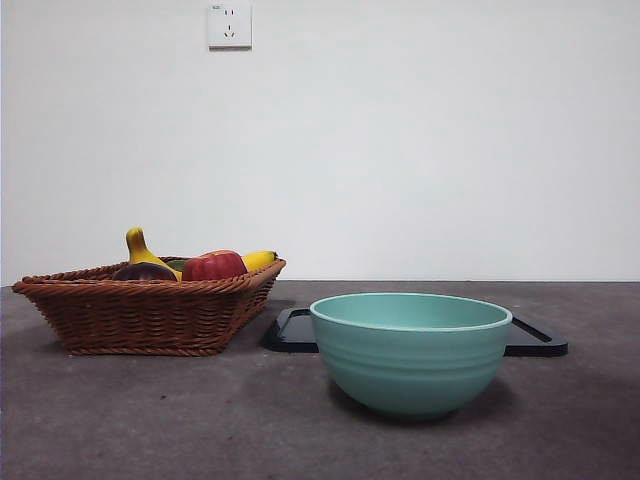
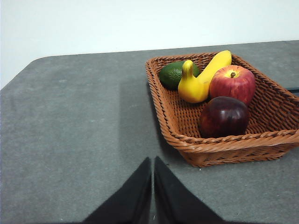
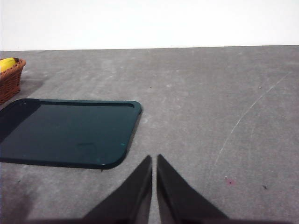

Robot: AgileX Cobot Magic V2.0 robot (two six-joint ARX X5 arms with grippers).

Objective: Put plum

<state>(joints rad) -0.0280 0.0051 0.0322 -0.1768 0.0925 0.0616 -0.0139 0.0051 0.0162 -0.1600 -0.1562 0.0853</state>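
Observation:
The plum [image 2: 224,116] is dark maroon and glossy. It lies in the brown wicker basket [image 2: 233,144] next to a red apple [image 2: 232,84], a yellow banana [image 2: 202,79] and a green avocado [image 2: 174,74]. In the front view the plum [image 1: 143,271] peeks over the basket rim [image 1: 140,310] at the left. My left gripper [image 2: 153,161] is shut and empty, above the table beside the basket. My right gripper [image 3: 154,158] is shut and empty, near the black tray [image 3: 65,133]. Neither arm shows in the front view.
A teal bowl [image 1: 410,350] stands in front at the right of the basket, with the black tray [image 1: 535,340] behind it. The apple [image 1: 213,266] and banana [image 1: 140,248] rise above the basket rim. A wall with a socket is behind.

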